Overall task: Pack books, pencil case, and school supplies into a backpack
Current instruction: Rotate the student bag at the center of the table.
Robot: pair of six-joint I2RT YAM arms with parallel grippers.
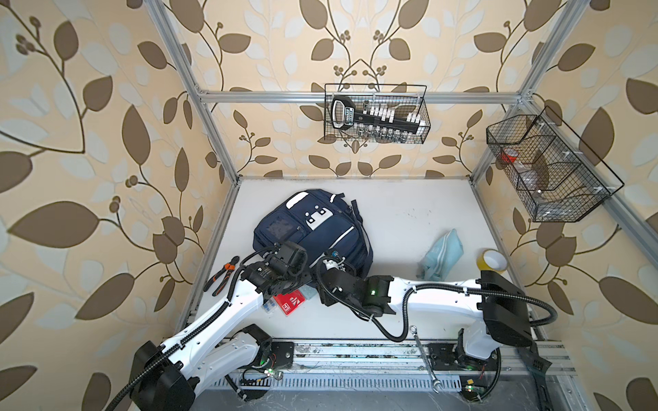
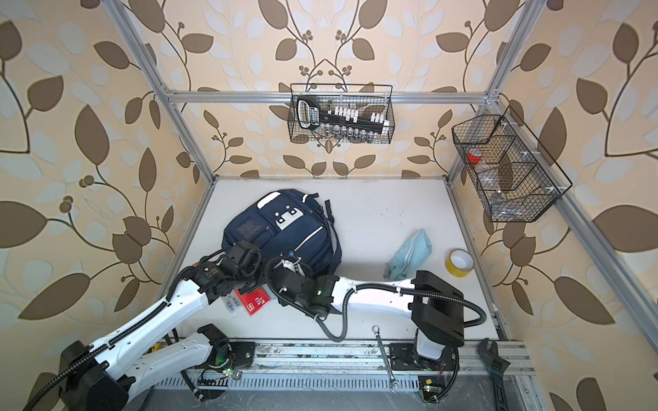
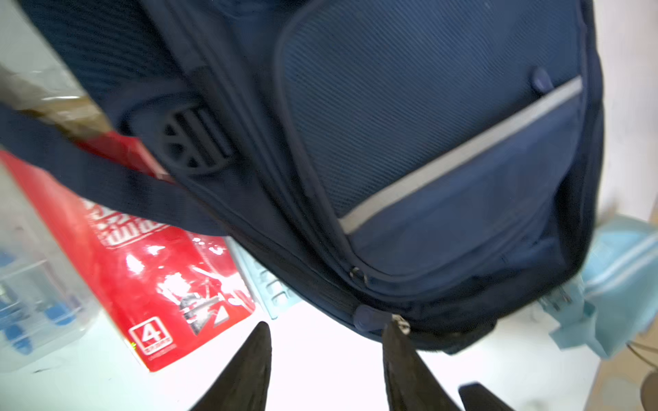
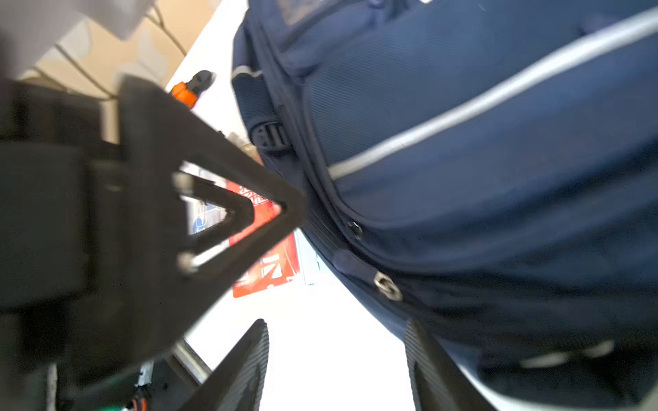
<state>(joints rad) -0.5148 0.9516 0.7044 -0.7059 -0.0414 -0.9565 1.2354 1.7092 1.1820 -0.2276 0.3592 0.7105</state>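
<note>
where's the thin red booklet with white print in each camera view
Top view: thin red booklet lies at the large navy fabric backpack's near edge.
Top view: same spot.
Left wrist: beside the backpack, under its dark strap, booklet at.
Right wrist: beside the backpack, partly behind the left hand, booklet at.
Shared landmark: the backpack.

We find orange-handled pliers (image 1: 223, 273) at the bench's (image 1: 391, 220) left edge and a yellow tape roll (image 1: 485, 265) near its right edge. A spanner (image 1: 424, 357) crosses the front rail (image 1: 356, 352). Above the back edge, a wire basket (image 1: 423, 121) holds a socket set (image 1: 384, 115).
</note>
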